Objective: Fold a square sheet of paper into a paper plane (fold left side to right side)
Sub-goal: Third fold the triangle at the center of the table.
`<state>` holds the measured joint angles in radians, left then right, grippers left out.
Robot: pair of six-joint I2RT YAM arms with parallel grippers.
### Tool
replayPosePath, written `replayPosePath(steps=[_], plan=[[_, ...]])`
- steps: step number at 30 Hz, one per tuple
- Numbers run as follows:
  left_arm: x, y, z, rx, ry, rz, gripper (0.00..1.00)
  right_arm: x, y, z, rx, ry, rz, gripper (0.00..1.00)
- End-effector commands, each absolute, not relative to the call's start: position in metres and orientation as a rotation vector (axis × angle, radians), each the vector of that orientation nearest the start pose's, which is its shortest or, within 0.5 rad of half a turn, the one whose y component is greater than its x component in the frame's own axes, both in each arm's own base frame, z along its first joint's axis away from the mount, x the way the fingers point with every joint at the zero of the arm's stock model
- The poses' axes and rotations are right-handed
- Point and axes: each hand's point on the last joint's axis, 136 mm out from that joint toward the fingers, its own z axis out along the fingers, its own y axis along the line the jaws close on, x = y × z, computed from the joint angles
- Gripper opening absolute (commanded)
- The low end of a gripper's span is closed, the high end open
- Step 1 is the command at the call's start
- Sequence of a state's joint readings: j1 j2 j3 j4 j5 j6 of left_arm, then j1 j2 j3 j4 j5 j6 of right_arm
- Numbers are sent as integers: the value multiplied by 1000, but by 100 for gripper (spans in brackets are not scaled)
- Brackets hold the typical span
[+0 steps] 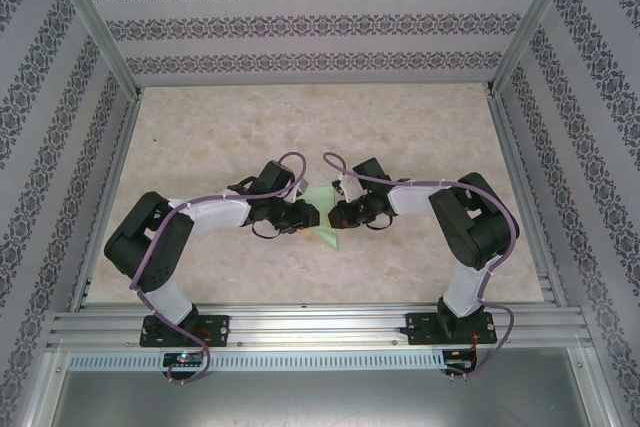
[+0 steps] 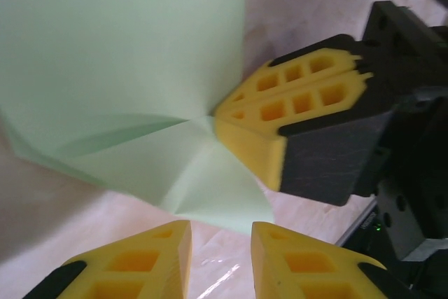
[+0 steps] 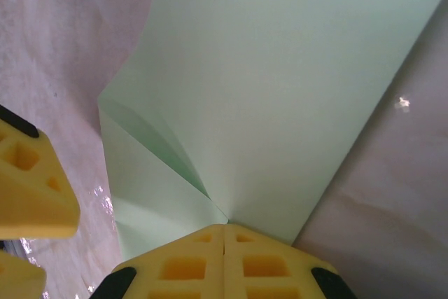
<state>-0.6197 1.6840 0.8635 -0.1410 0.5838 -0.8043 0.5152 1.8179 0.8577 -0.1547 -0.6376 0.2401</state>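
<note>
The square sheet of paper is pale mint green and lies partly folded at the table's centre, between the two grippers. In the left wrist view the paper rises up, its creases running to one point. My right gripper is shut on the paper exactly at that point; its yellow fingers come in from the right. My left gripper is open with nothing between its fingers. It hangs over bare table just short of the paper's near corner. Its fingers stand at the left in the right wrist view.
The beige marbled tabletop is ringed by patterned walls and a metal frame. The rail bearing both arm bases runs along the near edge. Both arms bend inward and nearly meet at the centre.
</note>
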Motion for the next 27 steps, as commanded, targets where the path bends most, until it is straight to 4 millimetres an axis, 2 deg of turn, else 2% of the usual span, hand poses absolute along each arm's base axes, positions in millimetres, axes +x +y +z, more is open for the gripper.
replayPosePath(steps=[1,6,19,27], plan=[[267,-319,75,30,2713,-1325,29,265,257,-15,-588,2790,953,6],[266,-321,66,32,2737,-1310,28,265,257,-16,-583,2796,948,6],[265,-312,41,19,2802,-1197,28,265,255,-22,-576,2818,933,6],[272,-312,28,9,2814,-1157,29,263,254,-23,-582,2822,938,6]])
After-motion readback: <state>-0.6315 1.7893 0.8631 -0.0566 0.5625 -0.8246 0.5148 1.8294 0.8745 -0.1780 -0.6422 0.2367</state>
